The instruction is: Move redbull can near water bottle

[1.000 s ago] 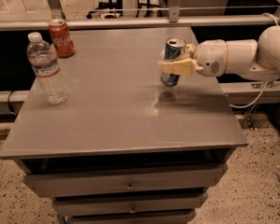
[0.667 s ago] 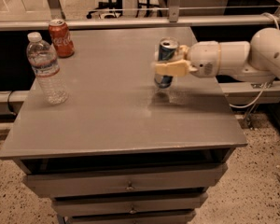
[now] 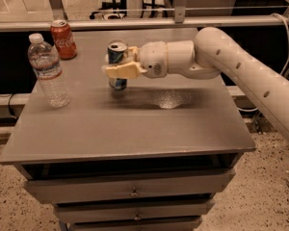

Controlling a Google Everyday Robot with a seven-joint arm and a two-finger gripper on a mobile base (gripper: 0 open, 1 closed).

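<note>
The redbull can (image 3: 117, 54) is slim, blue and silver, upright near the middle of the grey tabletop (image 3: 135, 124). My gripper (image 3: 117, 68) is shut on the redbull can around its middle, reaching in from the right on a white arm. The can's bottom shows just below the fingers (image 3: 121, 71); I cannot tell if it touches the table. The water bottle (image 3: 49, 72) is clear with a white cap and stands upright at the left side of the table, well to the left of the can.
A red cola can (image 3: 63, 39) stands at the back left corner behind the water bottle. The table is a drawer cabinet with drawers (image 3: 135, 191) below. A rail (image 3: 135, 23) runs behind the table.
My gripper has carried the redbull can leftward across the table, from the right side to near the middle, closer to the water bottle. The bottle and cola can have not moved.
</note>
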